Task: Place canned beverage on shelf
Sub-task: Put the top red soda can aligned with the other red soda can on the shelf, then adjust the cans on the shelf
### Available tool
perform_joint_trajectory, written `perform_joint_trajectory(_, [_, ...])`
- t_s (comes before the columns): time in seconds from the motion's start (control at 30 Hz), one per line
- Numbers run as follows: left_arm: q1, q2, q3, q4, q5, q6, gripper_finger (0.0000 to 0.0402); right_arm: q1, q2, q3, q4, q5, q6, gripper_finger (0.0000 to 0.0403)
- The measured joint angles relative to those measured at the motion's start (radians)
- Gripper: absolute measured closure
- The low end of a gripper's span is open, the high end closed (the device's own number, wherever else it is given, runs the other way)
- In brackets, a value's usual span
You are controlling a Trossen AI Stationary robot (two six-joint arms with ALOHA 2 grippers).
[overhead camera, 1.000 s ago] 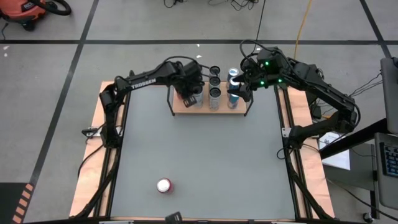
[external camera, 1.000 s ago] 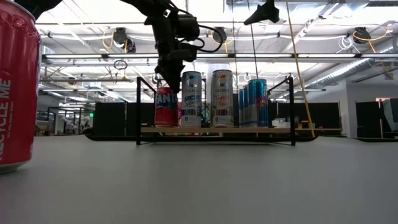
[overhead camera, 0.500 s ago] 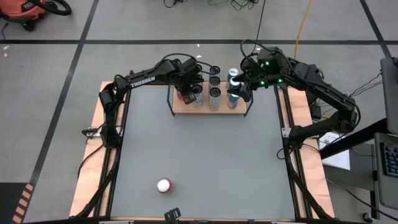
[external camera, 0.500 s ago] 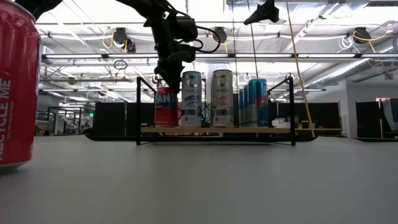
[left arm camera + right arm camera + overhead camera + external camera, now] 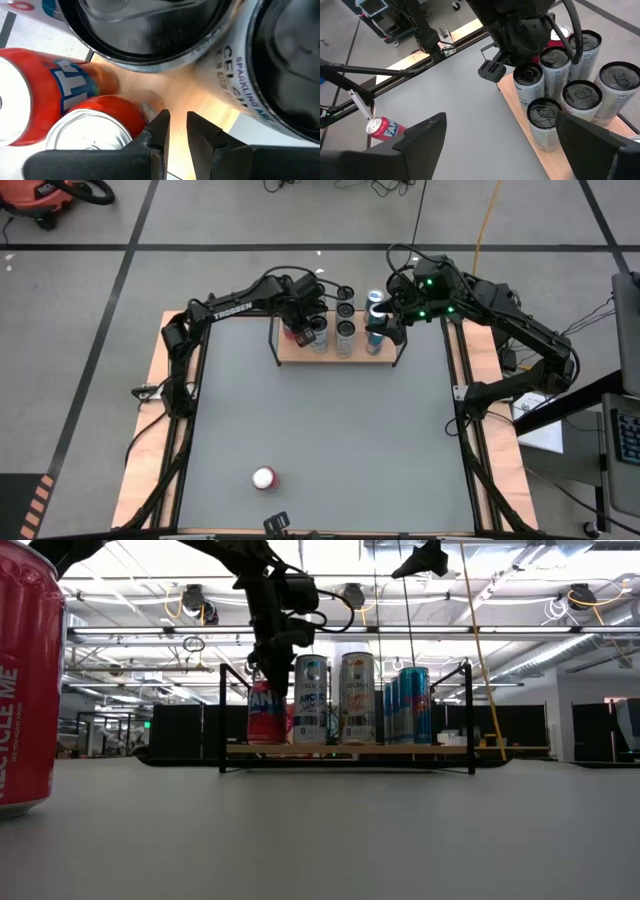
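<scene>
Orange can (image 5: pixel 75 115) beside nearly-closed left fingers (image 5: pixel 159 131), empty; right fingers (image 5: pixel 425 137) wide, empty.

Seen level across a grey tabletop (image 5: pixel 330 840): a light-wood shelf with black rod end frames (image 5: pixel 347 750), lined with an orange Fanta can (image 5: pixel 266 716), two tall silver cans (image 5: pixel 309 700) and slim blue cans (image 5: pixel 408 705). Hung above the orange can, a dark robot arm (image 5: pixel 275 600). Loomed close at left, a red can (image 5: pixel 28 680).
</scene>
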Motion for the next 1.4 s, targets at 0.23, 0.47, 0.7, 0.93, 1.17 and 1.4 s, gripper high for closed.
perform_joint_trajectory(0.23, [-0.002,0.000,0.000,-0.003,-0.008,-0.001,0.0344,0.000,0.000,0.000,0.000,0.000,-0.003,0.0065])
perform_joint_trajectory(0.47, [-0.016,-0.003,0.065,-0.034,-0.036,-0.002,0.0343,0.000,0.000,0.000,0.000,0.000,-0.004,0.0065])
perform_joint_trajectory(0.7, [-0.040,-0.005,0.173,-0.082,-0.069,-0.126,0.0343,0.000,0.000,0.000,0.000,0.001,-0.006,0.0065])
perform_joint_trajectory(0.93, [-0.064,-0.028,0.273,-0.118,-0.078,-0.264,0.0343,0.020,0.020,0.000,0.025,0.000,-0.030,0.0074])
perform_joint_trajectory(1.17, [-0.055,-0.119,0.305,-0.115,-0.104,-0.263,0.0343,0.041,0.131,0.000,0.171,-0.001,-0.038,0.0134])
perform_joint_trajectory(1.4, [-0.002,-0.179,0.306,-0.124,-0.109,-0.230,0.0343,0.024,0.280,0.000,0.299,0.003,-0.098,0.0225])
